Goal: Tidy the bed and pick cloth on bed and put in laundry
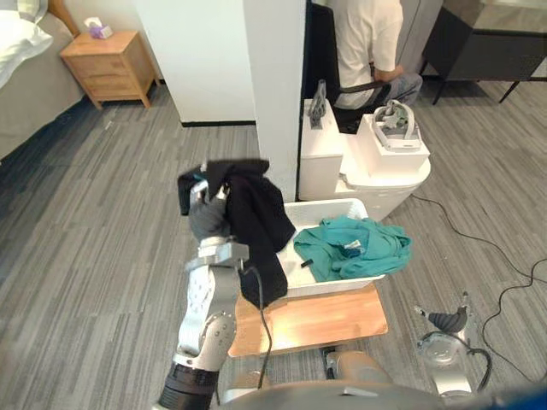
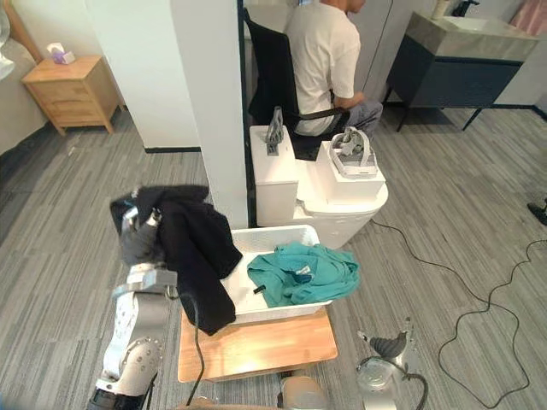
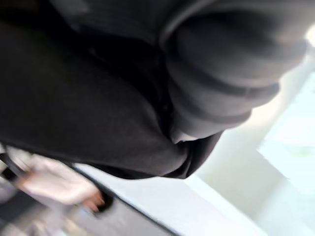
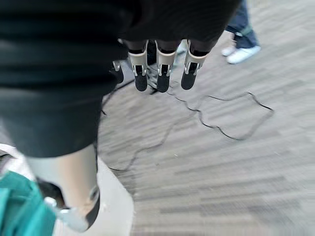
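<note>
My left hand is raised at the left edge of the white laundry basket, and its fingers are curled into a black cloth. The cloth drapes over the hand and hangs down across the basket's left rim; up close in the left wrist view it shows as dark folds. A teal cloth lies crumpled inside the basket. My right hand hangs low at my right side over the floor, fingers straight and holding nothing; it also shows at the lower right.
The basket rests on a low wooden board. Behind it stand a white pillar and a white pedestal with a headset. A person sits on a chair beyond. A nightstand and a bed are far left. Cables cross the floor at right.
</note>
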Controlling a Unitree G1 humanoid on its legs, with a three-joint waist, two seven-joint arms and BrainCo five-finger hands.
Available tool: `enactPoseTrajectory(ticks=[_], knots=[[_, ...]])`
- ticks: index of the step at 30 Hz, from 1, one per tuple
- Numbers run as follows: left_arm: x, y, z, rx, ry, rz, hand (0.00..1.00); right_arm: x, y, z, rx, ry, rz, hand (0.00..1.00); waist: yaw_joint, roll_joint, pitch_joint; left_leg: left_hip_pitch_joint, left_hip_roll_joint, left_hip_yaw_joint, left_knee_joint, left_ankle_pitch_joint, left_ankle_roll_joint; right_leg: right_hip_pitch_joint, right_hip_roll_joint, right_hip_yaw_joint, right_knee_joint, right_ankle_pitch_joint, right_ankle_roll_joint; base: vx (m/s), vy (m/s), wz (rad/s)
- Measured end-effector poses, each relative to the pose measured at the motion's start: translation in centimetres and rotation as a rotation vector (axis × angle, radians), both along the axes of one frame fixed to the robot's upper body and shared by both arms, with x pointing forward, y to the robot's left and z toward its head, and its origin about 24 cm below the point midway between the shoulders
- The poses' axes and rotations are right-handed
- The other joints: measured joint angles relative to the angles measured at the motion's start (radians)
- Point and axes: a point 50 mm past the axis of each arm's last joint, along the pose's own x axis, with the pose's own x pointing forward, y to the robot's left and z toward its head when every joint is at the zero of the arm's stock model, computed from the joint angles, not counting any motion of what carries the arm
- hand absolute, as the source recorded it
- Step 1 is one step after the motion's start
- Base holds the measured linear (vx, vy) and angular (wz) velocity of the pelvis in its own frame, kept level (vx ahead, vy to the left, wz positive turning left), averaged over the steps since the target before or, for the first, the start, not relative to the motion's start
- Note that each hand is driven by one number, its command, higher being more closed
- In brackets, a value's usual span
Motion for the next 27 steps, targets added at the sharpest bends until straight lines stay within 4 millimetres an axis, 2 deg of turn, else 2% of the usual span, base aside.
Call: enactPoseTrajectory(ticks=[2, 4, 6, 9, 12, 17, 21, 27], knots=[[0.4, -0.6, 2.2, 0.020, -0.094, -0.034, 1.00, 0.0, 0.6, -0.3, 0.036, 0.008, 0.025, 0.00, -0.001, 0.000, -0.020, 0.013, 0.008, 0.023, 0.000, -0.004, -0.002, 0.001, 0.010, 0.004, 0.007, -0.001, 0.002, 0.05, 0.002, -0.22], [0.6, -1.4, 3.4, 0.069, -0.142, -0.058, 1.00, -0.1, 0.9, -0.5, 0.060, 0.020, 0.052, 0.00, -0.006, 0.001, -0.044, 0.024, 0.018, 0.040, 0.001, -0.008, -0.005, 0.001, 0.021, 0.010, 0.019, -0.008, 0.012, 0.05, -0.003, -0.22], [1.0, -2.5, 4.2, 0.104, -0.153, -0.112, 1.00, -0.4, 1.2, -0.7, 0.098, 0.029, 0.061, 0.00, -0.023, 0.006, -0.068, 0.039, 0.037, 0.051, 0.004, -0.013, -0.014, 0.001, 0.036, 0.004, 0.045, -0.027, 0.034, 0.07, -0.018, -0.08], [1.3, -4.5, 4.6, 0.179, -0.152, -0.184, 1.00, -1.2, 1.7, -1.1, 0.135, 0.046, 0.063, 0.00, -0.029, 0.014, -0.093, 0.059, 0.059, 0.084, 0.013, -0.025, -0.035, 0.001, 0.058, 0.004, 0.070, -0.047, 0.015, 0.10, -0.039, -0.16], [2.7, -6.3, 3.5, 0.284, -0.089, -0.222, 1.00, -1.6, 2.4, -1.5, 0.177, 0.060, 0.077, 0.00, -0.055, 0.023, -0.105, 0.069, 0.081, 0.131, 0.036, -0.037, -0.054, 0.009, 0.071, 0.008, 0.069, -0.061, 0.000, 0.06, -0.034, -0.16], [4.8, -7.2, 0.9, 0.448, 0.038, -0.203, 1.00, -2.9, 2.4, -1.8, 0.200, 0.075, 0.082, 0.00, -0.075, 0.043, -0.119, 0.101, 0.099, 0.216, 0.040, -0.052, -0.079, 0.019, 0.084, 0.005, 0.038, -0.055, -0.019, 0.04, 0.008, -0.39], [5.9, -8.0, -0.4, 0.582, 0.100, -0.212, 1.00, -4.3, 2.1, -2.2, 0.210, 0.104, 0.057, 0.00, -0.084, 0.036, -0.116, 0.105, 0.105, 0.240, 0.040, -0.057, -0.087, 0.018, 0.092, 0.002, 0.024, -0.037, -0.034, 0.05, 0.009, -0.18], [6.5, -7.7, -2.0, 0.687, 0.182, -0.157, 1.00, -4.1, 2.0, -2.1, 0.236, 0.081, 0.052, 0.00, -0.071, 0.015, -0.069, 0.101, 0.106, 0.238, 0.041, -0.057, -0.088, 0.015, 0.090, -0.005, 0.023, -0.041, -0.042, 0.01, 0.005, -0.01]])
